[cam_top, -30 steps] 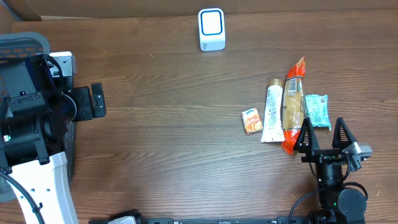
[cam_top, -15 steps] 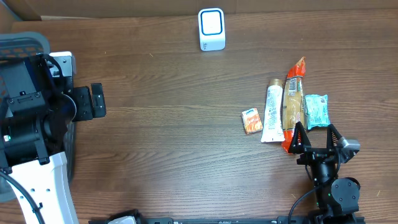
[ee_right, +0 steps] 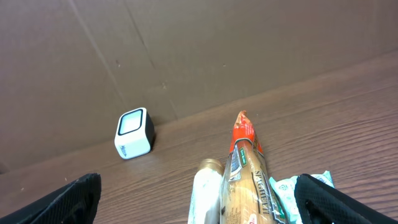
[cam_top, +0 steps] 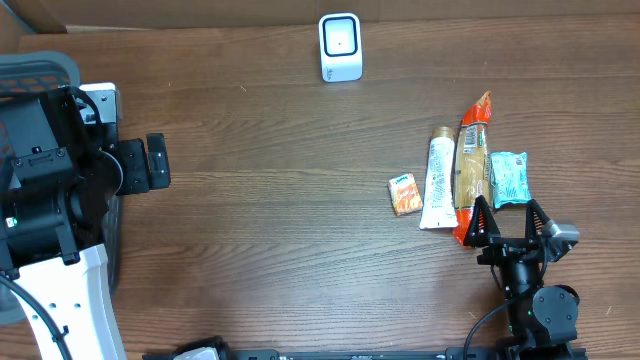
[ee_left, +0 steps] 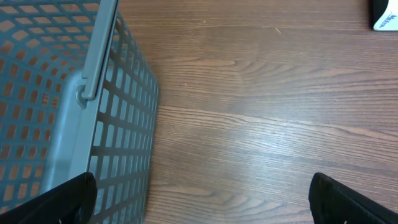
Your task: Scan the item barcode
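The white barcode scanner (cam_top: 340, 46) stands at the far edge of the table, also seen in the right wrist view (ee_right: 134, 132). Near the right front lie several items side by side: a small orange packet (cam_top: 404, 193), a white tube (cam_top: 438, 177), a long spaghetti packet (cam_top: 471, 165) and a teal packet (cam_top: 508, 178). My right gripper (cam_top: 508, 222) stands open just in front of the spaghetti and teal packets, holding nothing. Through its camera the tube (ee_right: 204, 193), spaghetti (ee_right: 249, 168) and teal packet (ee_right: 289, 190) lie between the wide-spread fingertips of the right gripper (ee_right: 199, 202). My left gripper (cam_top: 157, 162) is open at the far left, empty.
A grey mesh basket (ee_left: 62, 112) sits beside the left gripper (ee_left: 202, 202), at the table's left edge (cam_top: 40, 70). Bare brown wood lies between the left arm and the items. A cardboard wall (ee_right: 186, 50) rises behind the scanner.
The right gripper shifted slightly left and toward the spaghetti packet's near end, then held still. The left arm and the items have not moved.
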Action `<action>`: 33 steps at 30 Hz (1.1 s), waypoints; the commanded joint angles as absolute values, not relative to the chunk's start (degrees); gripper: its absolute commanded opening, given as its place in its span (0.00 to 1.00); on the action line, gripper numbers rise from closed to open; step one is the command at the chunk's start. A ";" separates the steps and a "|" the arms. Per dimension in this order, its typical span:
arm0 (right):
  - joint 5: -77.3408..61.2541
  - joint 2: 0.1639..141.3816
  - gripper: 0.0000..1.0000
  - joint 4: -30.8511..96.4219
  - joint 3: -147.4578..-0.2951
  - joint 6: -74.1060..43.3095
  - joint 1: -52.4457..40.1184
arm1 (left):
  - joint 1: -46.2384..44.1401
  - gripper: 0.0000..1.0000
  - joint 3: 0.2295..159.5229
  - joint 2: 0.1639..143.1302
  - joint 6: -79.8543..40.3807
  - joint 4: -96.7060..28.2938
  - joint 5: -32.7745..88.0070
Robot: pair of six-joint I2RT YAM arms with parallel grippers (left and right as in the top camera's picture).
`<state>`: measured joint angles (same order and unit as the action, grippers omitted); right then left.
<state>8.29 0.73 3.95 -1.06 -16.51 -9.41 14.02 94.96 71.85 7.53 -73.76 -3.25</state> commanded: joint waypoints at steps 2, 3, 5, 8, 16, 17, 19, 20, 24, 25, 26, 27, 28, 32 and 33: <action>8.10 0.16 1.00 3.77 -0.45 -16.71 -9.30 | 14.24 1.00 95.74 72.01 8.14 -73.67 -2.98; 8.10 0.16 1.00 3.77 -0.45 -16.71 -9.30 | 14.24 1.00 95.74 72.01 8.16 -73.67 -2.98; 8.10 0.16 1.00 3.77 -0.45 -16.71 -9.30 | 14.24 1.00 95.74 72.01 8.16 -73.67 -2.98; 8.10 0.16 1.00 3.77 -0.45 -16.73 -9.30 | 14.24 1.00 95.74 72.01 8.16 -73.69 -2.98; 8.10 0.16 1.00 3.77 -0.45 -16.71 -9.30 | 14.24 1.00 95.74 72.01 8.16 -73.67 -2.98; 8.10 0.16 1.00 3.77 -0.45 -16.71 -9.30 | 14.24 1.00 95.74 72.01 8.16 -73.67 -2.98; 8.10 0.16 1.00 3.77 -0.45 -16.73 -9.30 | 14.24 1.00 95.74 72.01 8.16 -73.67 -2.98; 8.10 0.16 1.00 3.77 -0.45 -16.73 -9.30 | 14.24 1.00 95.74 72.01 8.16 -73.67 -2.98; 8.10 0.16 1.00 3.77 -0.45 -16.73 -9.30 | 14.24 1.00 95.74 72.01 8.16 -73.67 -2.98; 8.08 0.16 1.00 3.77 -0.45 -16.71 -9.30 | 14.24 1.00 95.74 72.01 8.16 -73.67 -2.98; 8.08 0.16 1.00 3.77 -0.45 -16.73 -9.30 | 14.24 1.00 95.74 72.01 8.16 -73.67 -2.98; 8.10 0.16 1.00 3.77 -0.45 -16.73 -9.30 | 14.24 1.00 95.72 71.99 8.16 -73.69 -2.98; 8.10 0.16 1.00 3.77 -0.45 -16.73 -9.30 | 14.24 1.00 95.72 71.99 8.16 -73.65 -2.98; 8.10 0.16 1.00 3.77 -0.45 -16.71 -9.30 | 14.13 1.00 95.72 70.52 8.16 -73.67 -2.98; 8.10 0.16 1.00 3.77 -0.45 -16.73 -9.30 | 14.13 1.00 95.72 69.80 8.16 -73.67 -2.98</action>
<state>8.29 0.73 3.95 -1.06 -16.51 -9.41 14.02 94.98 71.79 7.53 -73.76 -3.25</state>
